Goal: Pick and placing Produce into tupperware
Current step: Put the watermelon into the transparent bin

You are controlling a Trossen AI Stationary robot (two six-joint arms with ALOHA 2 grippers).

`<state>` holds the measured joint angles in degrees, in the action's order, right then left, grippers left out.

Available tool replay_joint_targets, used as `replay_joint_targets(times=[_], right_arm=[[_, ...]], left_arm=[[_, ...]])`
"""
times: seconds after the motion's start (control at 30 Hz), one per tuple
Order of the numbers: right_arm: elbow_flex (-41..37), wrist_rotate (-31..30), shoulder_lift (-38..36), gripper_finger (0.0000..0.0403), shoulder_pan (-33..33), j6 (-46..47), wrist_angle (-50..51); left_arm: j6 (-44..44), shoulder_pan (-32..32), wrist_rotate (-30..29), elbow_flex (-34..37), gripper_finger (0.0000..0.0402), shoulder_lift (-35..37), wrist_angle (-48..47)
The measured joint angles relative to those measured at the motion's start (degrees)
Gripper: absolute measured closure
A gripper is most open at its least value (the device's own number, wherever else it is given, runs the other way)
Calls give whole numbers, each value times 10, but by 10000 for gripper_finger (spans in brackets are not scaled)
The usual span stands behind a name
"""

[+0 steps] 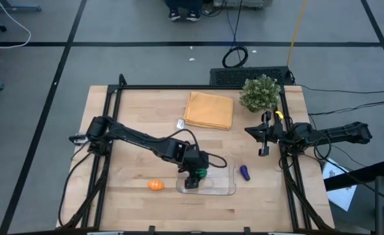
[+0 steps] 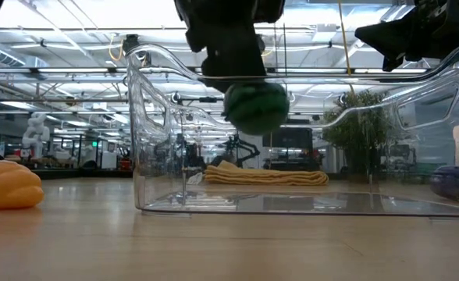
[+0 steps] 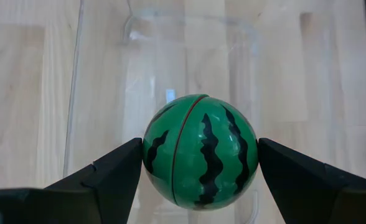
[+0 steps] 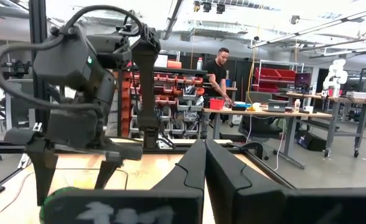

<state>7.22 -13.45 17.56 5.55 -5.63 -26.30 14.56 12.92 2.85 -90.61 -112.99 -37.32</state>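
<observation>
While your left arm is reaching across the surface (image 1: 133,163), its left end effector (image 1: 194,177) is gripping the watermelon ball (image 3: 200,151), with one dark finger (image 3: 111,171) pressing each side of it. You are holding that dark-green striped ball over the tupperware (image 1: 221,185), and the low view is showing it hanging at about the level of the clear rim, well clear of the container floor. The tupperware is sitting near the front edge of the surface, and no other produce is showing inside it.

You are leaving the orange piece (image 1: 155,185) lying on the wood just beside the container's left end, apart from it. The purple eggplant (image 1: 244,172) is lying just off the container's right end, near its far corner; whether it is touching the plastic cannot be told.

Your right arm is waiting at the right edge of the surface, and its right end effector (image 1: 264,139) is sitting fully closed, the two fingers (image 4: 223,177) pressing together with nothing between them.

Farther back, the folded orange-tan cloth (image 1: 209,109) is lying flat, and the potted plant (image 1: 259,93) is standing beside it toward the right rear corner. A person (image 4: 219,84) is standing at a workbench in the room beyond.
</observation>
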Motion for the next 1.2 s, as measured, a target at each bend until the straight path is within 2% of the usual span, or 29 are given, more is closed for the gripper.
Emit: replay_joint_targets(times=[0.17,0.5,1.2], right_arm=[[0,0,1,403,0,4,0],[0,0,2,403,0,4,0],[0,0,5,403,0,4,0]], left_arm=[[8,-1,-4,0,94,-5,0],[20,1,-61,0,94,-16,-26],[12,13,-45,0,94,-32,-27]])
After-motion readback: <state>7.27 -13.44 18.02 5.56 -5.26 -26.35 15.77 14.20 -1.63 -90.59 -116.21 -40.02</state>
